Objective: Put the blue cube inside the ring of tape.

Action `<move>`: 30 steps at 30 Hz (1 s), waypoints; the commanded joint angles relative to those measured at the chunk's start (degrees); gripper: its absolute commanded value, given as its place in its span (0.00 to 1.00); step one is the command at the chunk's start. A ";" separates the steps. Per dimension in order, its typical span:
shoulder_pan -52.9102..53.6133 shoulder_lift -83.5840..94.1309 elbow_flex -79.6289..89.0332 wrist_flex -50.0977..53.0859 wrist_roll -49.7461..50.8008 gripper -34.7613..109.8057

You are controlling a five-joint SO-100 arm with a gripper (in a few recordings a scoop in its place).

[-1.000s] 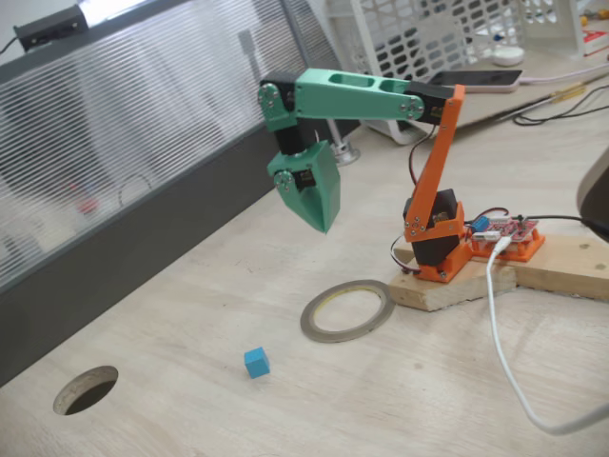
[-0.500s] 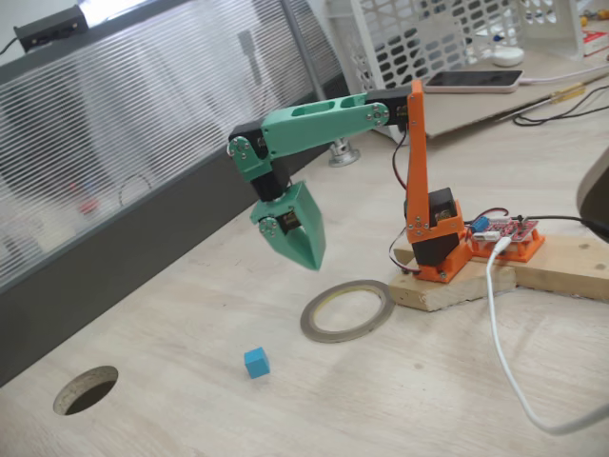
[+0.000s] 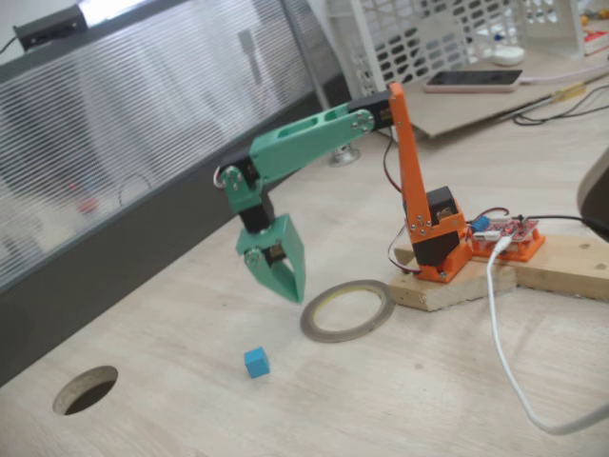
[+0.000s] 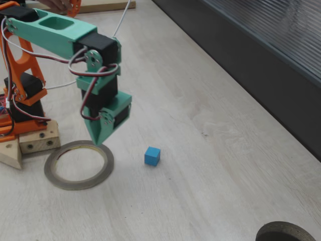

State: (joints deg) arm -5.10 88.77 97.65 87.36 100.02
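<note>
One small sky-blue cube point(image 3: 256, 362) point(image 4: 152, 156) and one flat grey-olive tape ring point(image 3: 348, 310) point(image 4: 78, 164) lie apart on the pale wooden table point(image 3: 400, 400); the green gripper point(image 3: 295, 293) point(image 4: 97, 140) (jaws together, empty) hangs above.

One small sky-blue solid cube point(image 3: 256, 362) and one flat grey-olive ring of tape point(image 3: 347, 310) are being counted on the pale wooden tabletop point(image 3: 400, 400).

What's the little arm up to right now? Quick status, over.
Tool shut, empty, above table. Blue cube on table, outside tape ring. Nothing between tool and cube.
</note>
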 commanded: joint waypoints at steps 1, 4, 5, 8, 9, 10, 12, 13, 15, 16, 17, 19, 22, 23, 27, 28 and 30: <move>-4.48 -1.76 -3.43 0.00 0.35 0.23; -7.38 -3.16 -9.23 0.70 0.35 0.23; -7.65 -4.48 -11.25 0.70 0.35 0.23; -7.73 -10.55 -16.79 0.79 0.35 0.23; -7.73 -12.57 -18.37 0.79 0.35 0.23; -7.73 -14.41 -19.86 0.79 0.35 0.23; -7.73 -16.61 -23.29 0.79 0.35 0.23; -7.73 -17.31 -25.14 0.79 0.35 0.23; -7.73 -18.19 -29.09 0.79 0.35 0.23; -7.73 -18.90 -30.76 0.79 0.35 0.23; -7.73 -19.86 -32.43 0.79 0.35 0.23; -7.73 -22.24 -35.51 0.79 0.35 0.23; -7.73 -25.14 -38.50 0.79 0.44 0.23; -7.82 -25.40 -38.94 0.79 0.44 0.23; -7.82 -25.49 -38.94 0.79 0.44 0.23; -7.82 -25.49 -38.94 0.79 0.44 0.23; -7.82 -25.49 -38.94 0.79 0.44 0.23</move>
State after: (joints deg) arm -11.34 62.75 59.59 87.98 100.02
